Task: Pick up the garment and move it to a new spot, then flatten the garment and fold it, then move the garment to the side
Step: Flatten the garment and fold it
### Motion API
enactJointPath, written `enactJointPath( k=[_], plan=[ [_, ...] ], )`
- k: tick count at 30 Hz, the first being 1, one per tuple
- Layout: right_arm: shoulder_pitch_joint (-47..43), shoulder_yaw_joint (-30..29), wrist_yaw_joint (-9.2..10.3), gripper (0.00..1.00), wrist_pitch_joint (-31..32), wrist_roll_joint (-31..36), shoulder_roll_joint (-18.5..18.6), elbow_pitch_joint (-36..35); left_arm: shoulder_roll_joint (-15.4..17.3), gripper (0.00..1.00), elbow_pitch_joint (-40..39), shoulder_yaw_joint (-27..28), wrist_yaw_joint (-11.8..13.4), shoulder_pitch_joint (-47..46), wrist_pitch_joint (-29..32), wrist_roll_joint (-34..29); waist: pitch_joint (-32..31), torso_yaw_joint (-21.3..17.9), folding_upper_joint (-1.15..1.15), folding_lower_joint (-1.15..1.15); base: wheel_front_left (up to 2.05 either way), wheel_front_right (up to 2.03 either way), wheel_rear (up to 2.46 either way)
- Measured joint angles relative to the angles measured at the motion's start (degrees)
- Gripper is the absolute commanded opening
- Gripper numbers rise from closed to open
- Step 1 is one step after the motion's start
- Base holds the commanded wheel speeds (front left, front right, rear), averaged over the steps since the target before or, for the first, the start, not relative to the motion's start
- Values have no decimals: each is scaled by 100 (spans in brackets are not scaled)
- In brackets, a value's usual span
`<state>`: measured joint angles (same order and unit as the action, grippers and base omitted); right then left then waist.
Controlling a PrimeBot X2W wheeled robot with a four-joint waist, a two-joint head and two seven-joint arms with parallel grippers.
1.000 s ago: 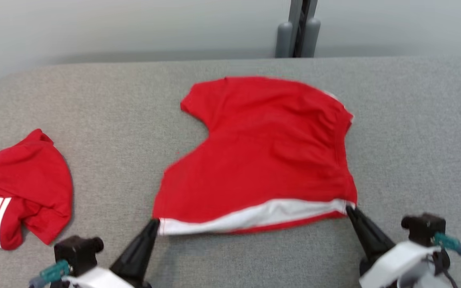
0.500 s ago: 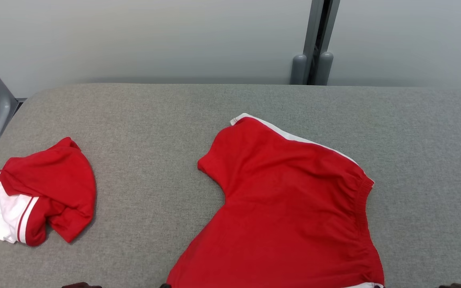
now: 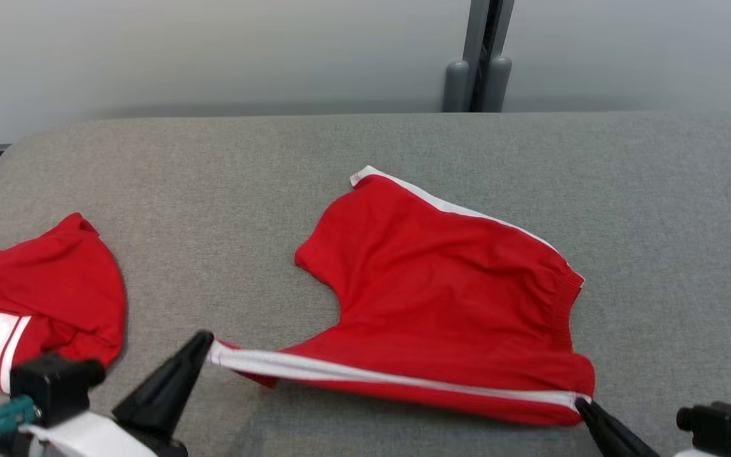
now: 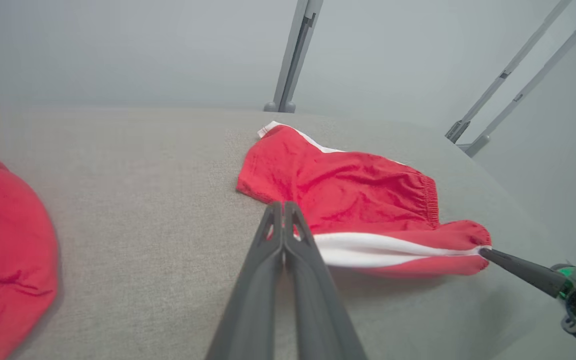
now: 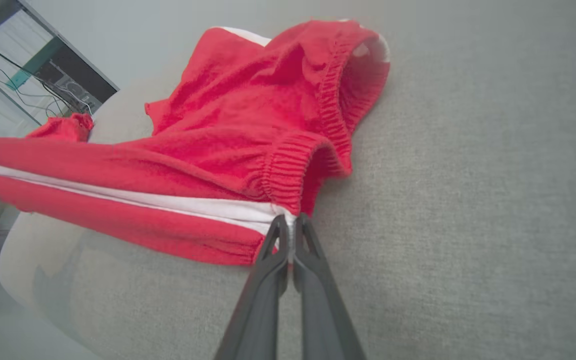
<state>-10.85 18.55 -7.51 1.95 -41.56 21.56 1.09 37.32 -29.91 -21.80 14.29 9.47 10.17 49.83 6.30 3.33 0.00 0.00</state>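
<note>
garment: red knit cloth, matt; white stripe smoother; waistband ribbed, gathered
table: grey woven cloth cover, matt, finely rough
left gripper fingers: dark plastic, smooth, dull sheen
second garment, left edge: red and white cloth, matt
post, top centre: grey, smooth, looks like painted metal

The garment is bright red w/ a white stripe along its near edge. Left of the garment, a 2nd cloth is red & white w/ thin red lines. The worktop under the garment is grey & speckly. Fingers are dark grey. Post behind the garment: grey.
</note>
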Motion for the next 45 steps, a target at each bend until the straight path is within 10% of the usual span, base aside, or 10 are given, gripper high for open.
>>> enactJointPath(
  k=[17, 32, 33, 34, 35, 36, 37, 45],
  plan=[
    [2543, -622, 2, 0, 359, 515, -1659, 715, -891, 0, 4336, -521, -1927, -4777, 422, -79, 1267, -622, 0, 0, 0, 0, 0],
    [3696, -211, 2, 0, 36, 500, -1869, 1578, -1190, 0, 6940, -1292, -2164, -6650, -38, 432, 2021, -1317, 0, 0, 0, 0, 0],
    [3716, -169, 2, 0, -14, 432, -1869, 1584, -1183, 20, 7009, -1356, -2164, -6675, -44, 504, 2034, -1337, 0, 0, 0, 0, 0],
    [3716, -169, 2, 13, -14, 432, -1869, 1584, -1183, 45, 7009, -1356, -2164, -6675, -44, 504, 2034, -1337, 0, 0, 0, 0, 0],
    [3729, -136, 2, 34, -57, 370, -1872, 1583, -1178, 100, 7068, -1423, -2164, -6692, -56, 571, 2040, -1348, 0, 0, 0, 0, 0],
    [3733, -113, 2, 84, -82, 345, -1872, 1590, -1176, 100, 7125, -1462, -2164, -6709, -87, 641, 2038, -1352, 0, 0, 0, 0, 0],
    [3733, -77, 2, 100, -103, 321, -1872, 1606, -1166, 100, 7162, -1494, -2164, -6723, -141, 710, 2030, -1350, 0, 0, 0, 0, 0],
    [3526, -97, 2, 100, -493, 392, -1834, 1534, -1079, 100, 7225, -1603, -2164, -6731, -1244, 910, 1904, -1211, 0, 0, 0, 0, 0]
  ],
)
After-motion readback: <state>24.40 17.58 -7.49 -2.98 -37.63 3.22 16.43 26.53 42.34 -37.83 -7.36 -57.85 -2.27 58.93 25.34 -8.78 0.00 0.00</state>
